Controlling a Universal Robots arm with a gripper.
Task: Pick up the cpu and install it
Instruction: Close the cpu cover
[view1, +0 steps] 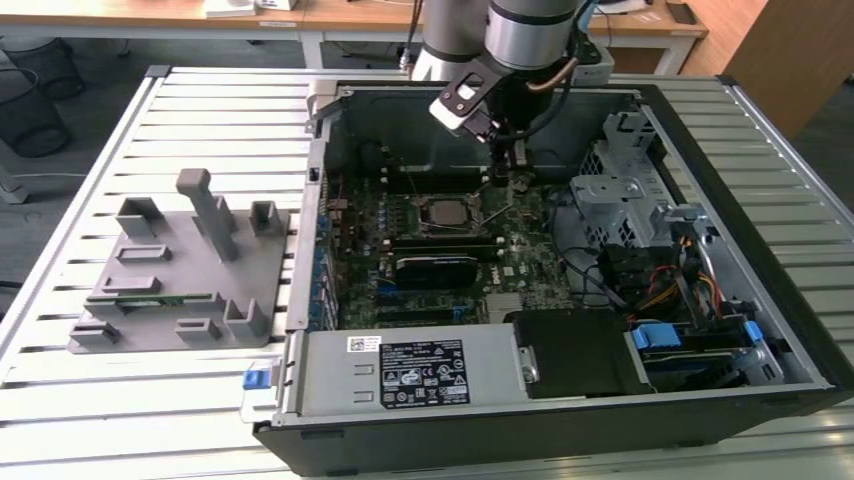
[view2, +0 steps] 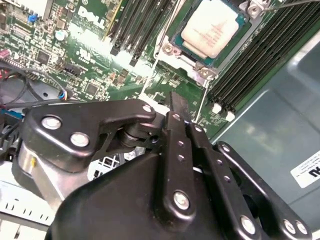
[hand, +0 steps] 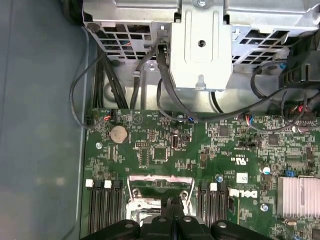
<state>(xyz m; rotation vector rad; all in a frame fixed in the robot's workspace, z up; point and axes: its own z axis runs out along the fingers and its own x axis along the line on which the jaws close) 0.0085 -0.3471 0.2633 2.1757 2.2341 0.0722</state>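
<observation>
Nearest us, the slatted worktop (view1: 147, 410) carries the open computer case (view1: 534, 440), side panel off, with its power supply (view1: 400, 372) along the near edge. Off at the exterior view's left stands the grey plastic fixture (view1: 187, 270), well apart from the action. Moving inward across the green motherboard (view1: 534, 255), we pass a black rectangular block (view1: 434, 265), and there's the cpu (view1: 447, 212), lying flat in its socket. In the second wrist view the cpu (view2: 212, 30) shows its silver top up. Just beyond it the gripper (view1: 501, 178) points down at the board. Its fingers (view2: 175, 130) are pressed narrow together with nothing between them, the tips beside the socket's corner and clear of the chip. Behind rises the arm (view1: 534, 30).
</observation>
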